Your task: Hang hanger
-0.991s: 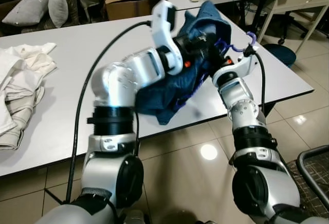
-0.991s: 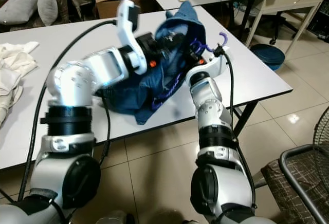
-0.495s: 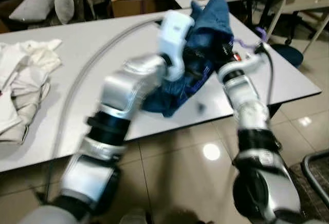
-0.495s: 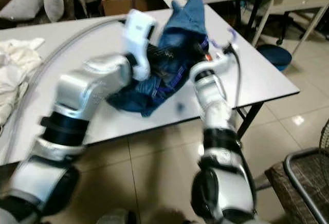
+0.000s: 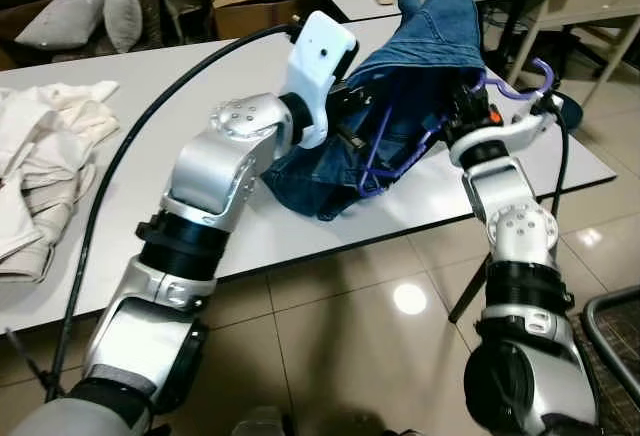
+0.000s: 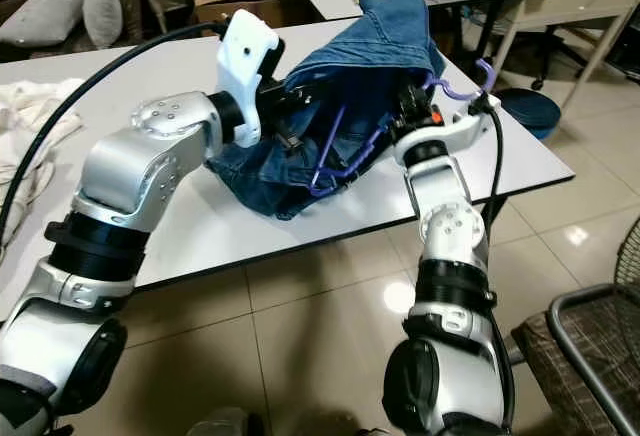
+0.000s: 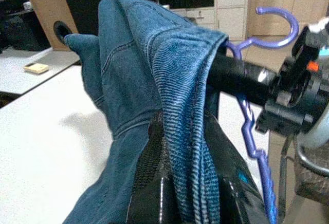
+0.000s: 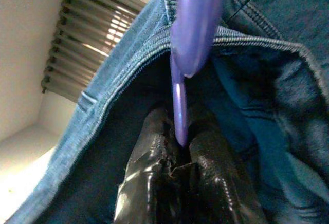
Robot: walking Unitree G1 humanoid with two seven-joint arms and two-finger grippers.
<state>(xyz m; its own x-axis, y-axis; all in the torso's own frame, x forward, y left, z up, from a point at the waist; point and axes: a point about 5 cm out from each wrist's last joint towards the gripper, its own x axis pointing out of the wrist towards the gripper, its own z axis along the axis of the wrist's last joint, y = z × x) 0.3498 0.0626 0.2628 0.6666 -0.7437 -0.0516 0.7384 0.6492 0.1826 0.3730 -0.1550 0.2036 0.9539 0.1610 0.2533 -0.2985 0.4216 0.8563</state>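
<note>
Hanger (image 5: 430,136) is held up off the desk (image 5: 120,146), same as a second ago, jeans (image 5: 420,51) riding with it, so I'm reading the hang itself as not yet done.
Eye views: I'm seeing its purple hook poking out past the right end effector (image 6: 415,106), the frame running down inside the denim.
Left wrist view: left end effector (image 7: 193,183) is clamping the jeans waistband; hook is sitting beyond it.
Right wrist view: right end effector (image 8: 177,144) is closing on the hanger's neck, inside the waistband.
</note>
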